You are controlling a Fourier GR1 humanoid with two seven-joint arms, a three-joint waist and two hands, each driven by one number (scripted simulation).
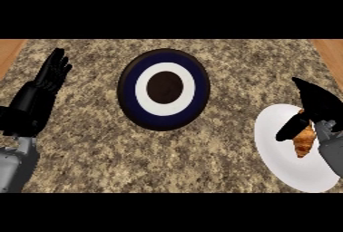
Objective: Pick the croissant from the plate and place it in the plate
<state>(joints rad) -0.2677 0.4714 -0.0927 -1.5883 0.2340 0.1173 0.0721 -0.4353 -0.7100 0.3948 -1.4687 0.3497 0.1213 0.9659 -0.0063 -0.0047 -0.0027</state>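
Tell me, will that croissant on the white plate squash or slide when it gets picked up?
Probably light for its size: the croissant looks small beside the right robot hand closing over it. Its tapered ends might crumble or flake if pinched. It lies flat on the smooth white plate, so a sideways nudge could make it slide rather than roll.

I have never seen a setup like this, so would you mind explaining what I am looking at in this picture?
This is one view from a humanoid robot's head, looking steeply down at a speckled counter. Its two grey forearms with black hands come in from the sides. The left hand rests open at the left, fingers up. The right hand is over a white plate, its fingers and thumb closing around a croissant that lies there. In the middle sits a second plate, dark with blue and white rings, holding nothing.
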